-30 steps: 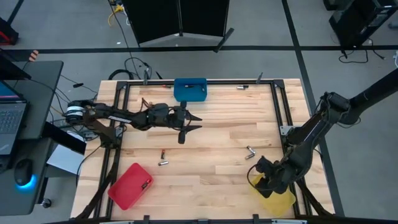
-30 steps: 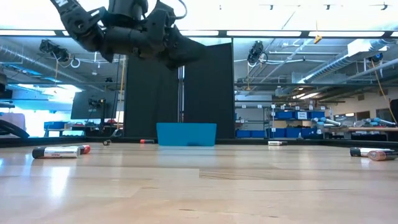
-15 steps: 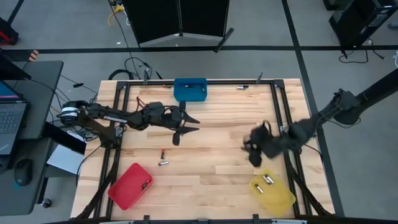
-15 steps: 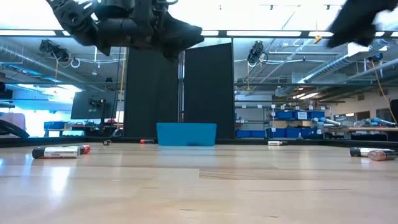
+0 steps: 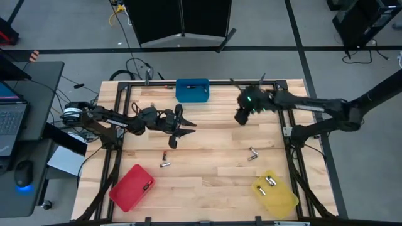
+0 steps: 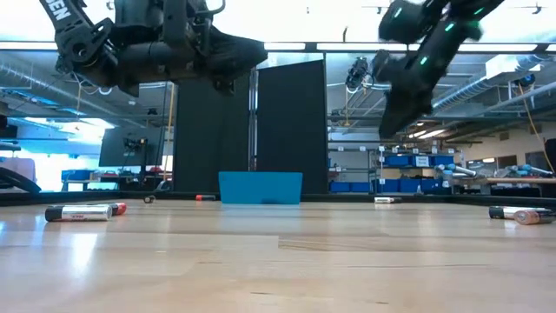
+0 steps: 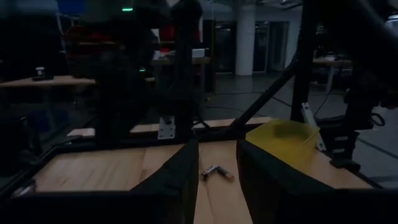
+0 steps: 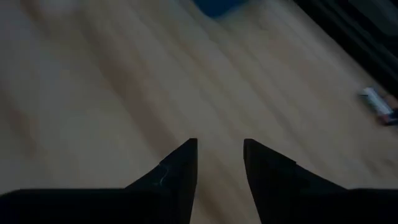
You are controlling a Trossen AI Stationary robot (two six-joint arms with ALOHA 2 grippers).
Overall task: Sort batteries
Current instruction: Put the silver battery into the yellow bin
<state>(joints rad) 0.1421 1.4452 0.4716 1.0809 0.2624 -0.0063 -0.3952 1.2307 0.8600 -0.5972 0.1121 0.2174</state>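
My left gripper (image 5: 186,125) hangs open above the table's left middle, pointing level toward the right edge. In its wrist view, two batteries (image 7: 216,173) lie on the wood far ahead, past its fingers. My right gripper (image 5: 240,117) hangs open above the far right part of the table, right of the blue bin (image 5: 192,90), slanting down. Both hold nothing. Two small batteries (image 5: 165,159) lie on the wood near the left gripper, and two more (image 5: 252,152) lie toward the right. A battery (image 8: 379,102) shows at the edge of the right wrist view.
A red bin (image 5: 132,187) sits at the near left with a battery in it. A yellow bin (image 5: 274,193) at the near right holds two batteries. Another battery (image 5: 244,88) lies at the far edge. A black frame (image 5: 282,113) runs around the table.
My right gripper has swung from above the yellow bin at the near right across the table toward the far edge, rolling its wrist; two batteries now show in the yellow bin. My left gripper has drawn back a little toward the table's left edge.
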